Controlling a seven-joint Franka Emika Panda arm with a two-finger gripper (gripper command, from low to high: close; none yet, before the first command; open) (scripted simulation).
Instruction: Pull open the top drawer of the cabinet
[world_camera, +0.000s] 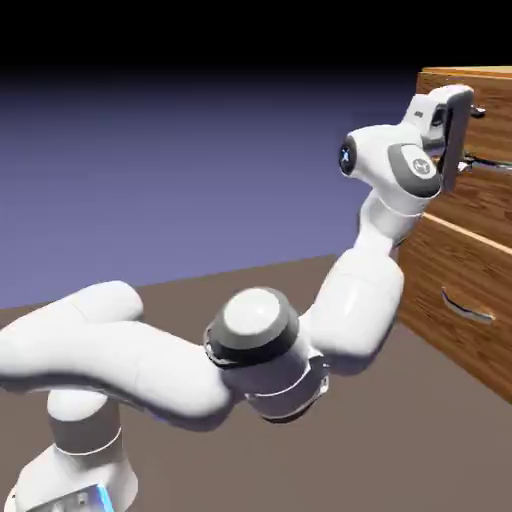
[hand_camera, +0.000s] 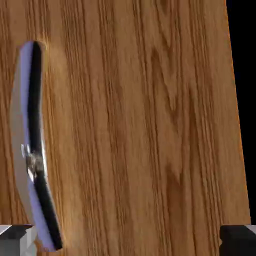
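Observation:
The cabinet (world_camera: 436, 86) of brown wood grain stands at the exterior view's right. My gripper (world_camera: 461, 138) is up against the top drawer (world_camera: 494, 132), close to its small silver handle (world_camera: 479, 112). The hand view is filled by the drawer's wood front (hand_camera: 150, 125). Its curved silver handle (hand_camera: 29, 145) runs down the left side, and the handle's lower end reaches the left fingertip (hand_camera: 15, 240). The right fingertip (hand_camera: 237, 240) sits far off at the other corner. My gripper (hand_camera: 128, 242) is open, with only wood showing across most of the gap.
Below, the lower drawer (world_camera: 450, 340) carries the same curved handle (world_camera: 468, 306). The brown floor (world_camera: 400, 450) stretches out in front of the cabinet. My white arm (world_camera: 250, 340) rises from the lower left.

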